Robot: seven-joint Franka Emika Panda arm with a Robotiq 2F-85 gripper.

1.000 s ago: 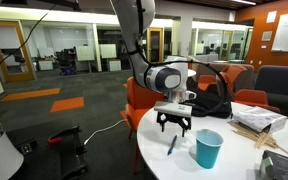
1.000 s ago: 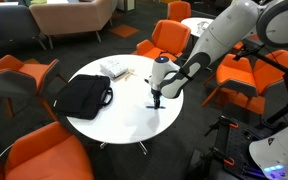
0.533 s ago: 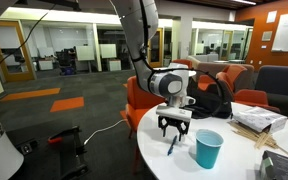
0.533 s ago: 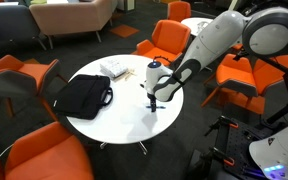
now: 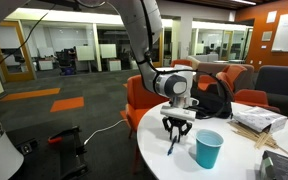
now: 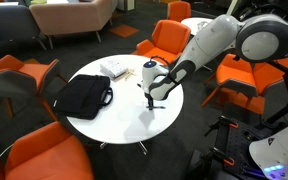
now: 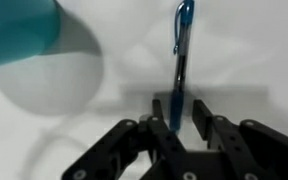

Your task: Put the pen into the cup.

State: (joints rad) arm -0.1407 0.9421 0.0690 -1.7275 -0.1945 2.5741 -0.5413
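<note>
The thin dark blue pen (image 7: 181,60) lies flat on the white round table (image 5: 159,162) and runs straight away from the wrist camera. My gripper (image 7: 178,105) is low over the pen's near end, one finger on each side, with narrow gaps still showing, so it is open. In an exterior view the gripper (image 5: 176,130) points down at the pen (image 5: 172,145), and the teal-blue cup (image 5: 209,149) stands upright just beside it. The cup (image 7: 24,35) fills the wrist view's upper left corner. In an exterior view the gripper (image 6: 151,100) hangs above the table (image 6: 124,118).
A black bag (image 6: 84,95) lies on the table's far side from the gripper. A white box with wooden sticks sits near the table's edge. Orange chairs (image 6: 167,40) ring the table, and a dark stand (image 5: 69,140) stands on the floor.
The gripper has come down onto the pen and its jaws have narrowed from wide open to close around it. The pen and cup have not moved.
</note>
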